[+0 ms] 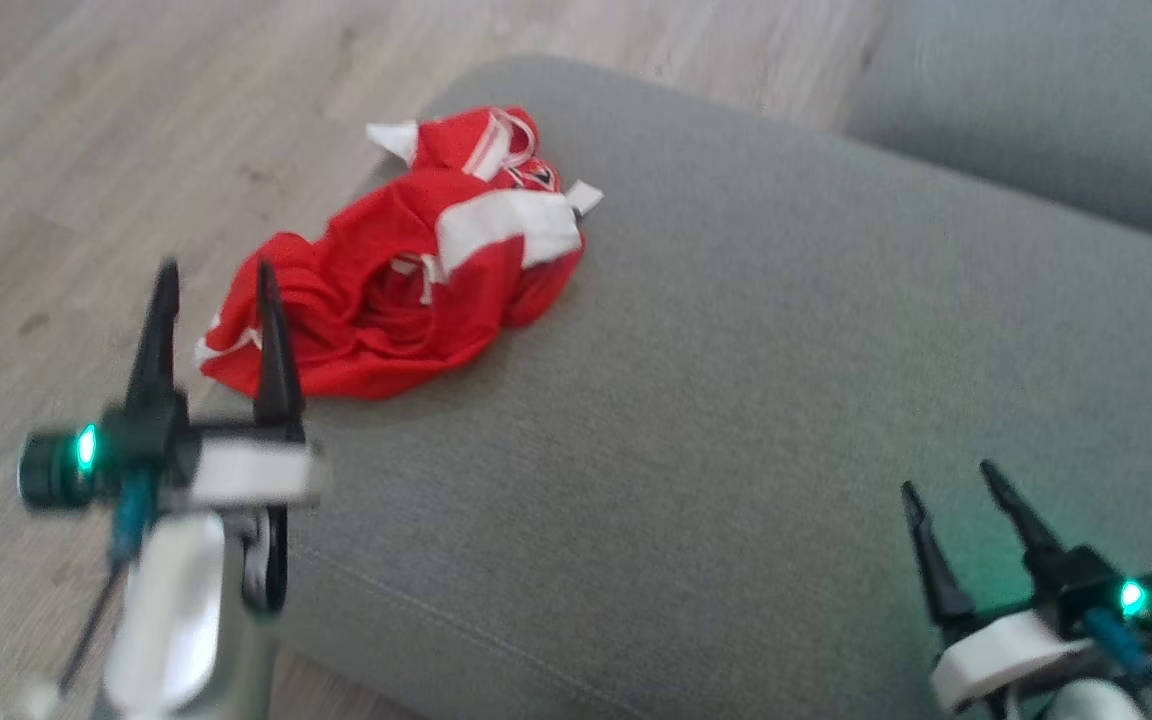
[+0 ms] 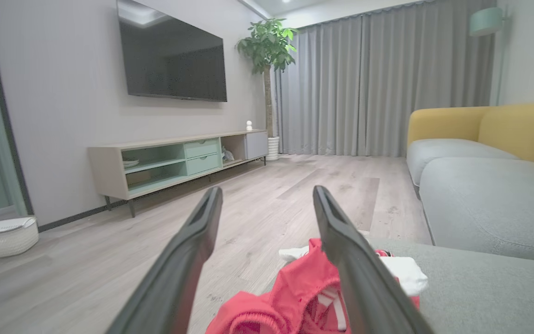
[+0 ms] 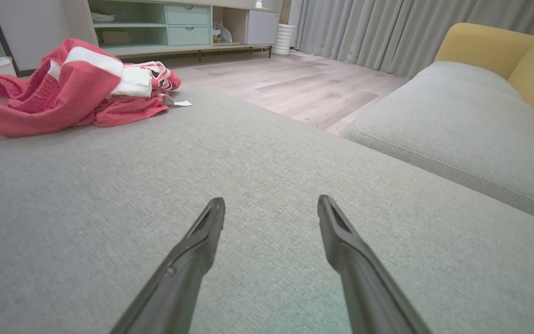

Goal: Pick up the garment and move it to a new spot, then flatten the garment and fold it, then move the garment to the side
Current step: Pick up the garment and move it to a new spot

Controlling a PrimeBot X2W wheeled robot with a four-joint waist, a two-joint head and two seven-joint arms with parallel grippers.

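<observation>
1 crumpled garment (image 1: 406, 270) lies in the upper left-centre of the head view, on the left edge of the grey cushion (image 1: 736, 420), with its lower-left end reaching the cushion's rim above the floor (image 1: 66, 150). Its long axis runs from lower left to upper right in that frame. My left gripper (image 1: 216, 268) is by far the nearer: its 2 dark fingers stand spread wide, holding nothing, and only the right-hand one overlaps the garment's lower-left end, though I cannot tell whether it touches the cloth or hangs above it. In the left wrist view the garment (image 2: 295, 297) sits at the bottom centre, under and past the right-hand finger, so I judge the reach from my left gripper (image 2: 267, 189) to be short, forward and down. My right gripper (image 1: 947, 476), at the lower right, is also open and empty, well apart from the cloth over bare cushion; from its own camera the garment (image 3: 63, 88) is far off at the upper left, beyond my right gripper (image 3: 271, 199). The cloth is thin, limp red jersey with broad white bands and a small white tag, heaped in soft folds with no flat panel. The cushion is firm, tight-woven upholstery with 1 stitched seam; the floor is pale wood-look plank.
</observation>
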